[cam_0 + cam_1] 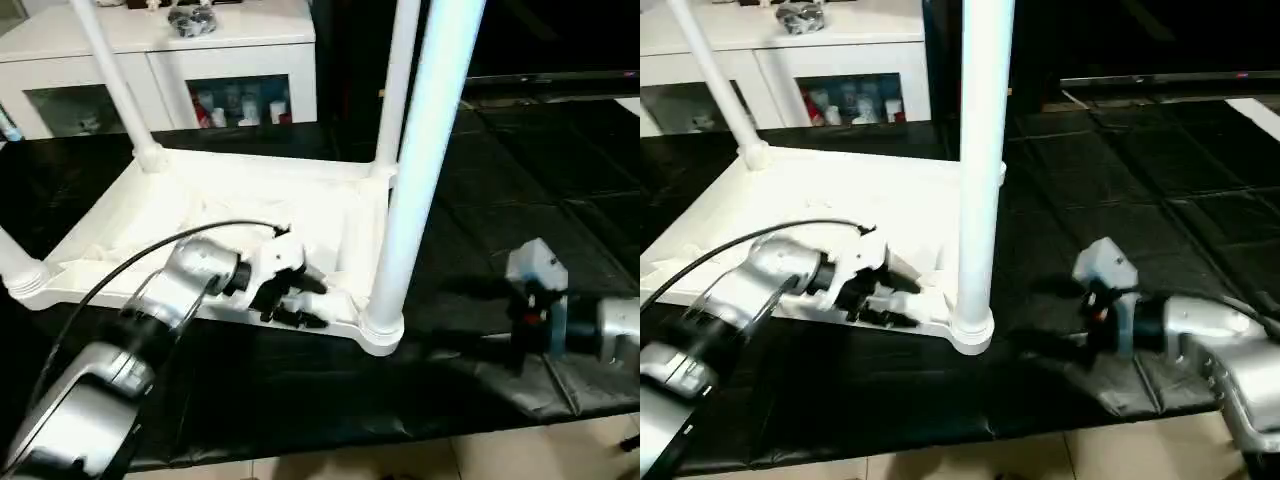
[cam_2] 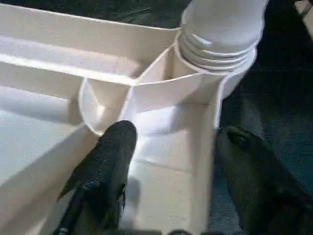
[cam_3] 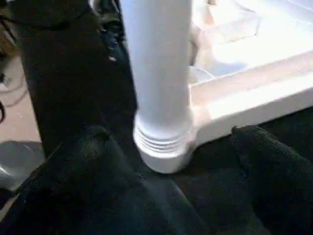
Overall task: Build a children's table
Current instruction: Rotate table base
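The white table top lies upside down on a black mat, ribs facing up. Legs stand in its corner sockets: the near right leg, the far right leg, the far left leg, and a leg's foot at the near left corner. My left gripper is open and straddles the front rim beside the near right socket, with one finger inside the top and the other outside the rim. My right gripper is open, low on the mat, pointing at the base of the near right leg without touching it.
A white cabinet with glass doors stands behind the table top. The black mat stretches to the right and behind. Its front edge meets a light floor close below my grippers. A black cable loops over my left forearm.
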